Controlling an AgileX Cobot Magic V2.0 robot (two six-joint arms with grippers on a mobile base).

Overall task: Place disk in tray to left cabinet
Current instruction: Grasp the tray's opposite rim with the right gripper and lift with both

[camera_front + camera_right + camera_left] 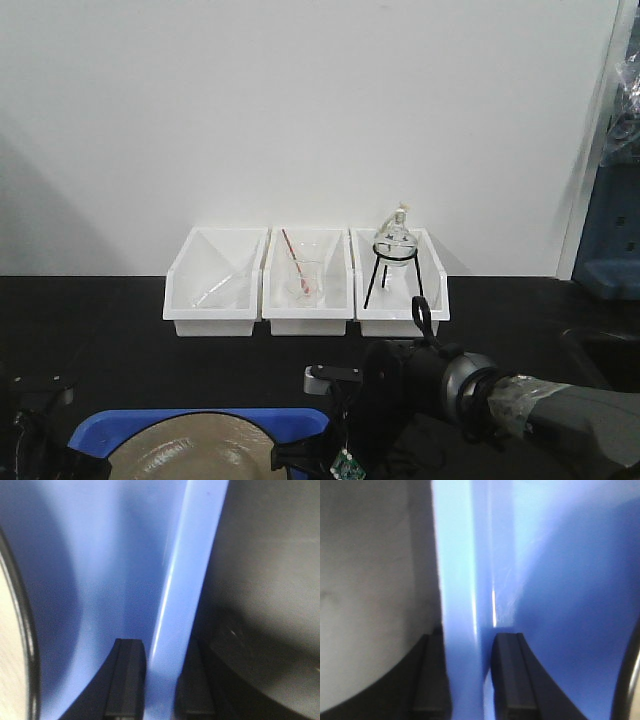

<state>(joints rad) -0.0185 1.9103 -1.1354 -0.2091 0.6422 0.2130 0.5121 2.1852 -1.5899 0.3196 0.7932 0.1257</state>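
Note:
The blue tray (200, 415) is at the bottom of the front view, with the tan, black-rimmed disk (190, 455) lying in it. My left gripper (470, 680) is shut on the tray's left rim (457, 605), one finger on each side of it. My right gripper (161, 680) is shut on the tray's right rim (195, 555) in the same way. The disk's dark edge shows in the left wrist view (632, 680) and in the right wrist view (20, 620). In the front view the right gripper (305, 455) meets the tray's right end. The left cabinet is out of view.
Three white bins (306, 268) stand in a row on the black table (90, 330) against the white wall. The right bin holds a glass flask on a black tripod (393, 255); the middle one holds a small beaker with a rod (303, 275). Blue equipment (612, 230) stands far right.

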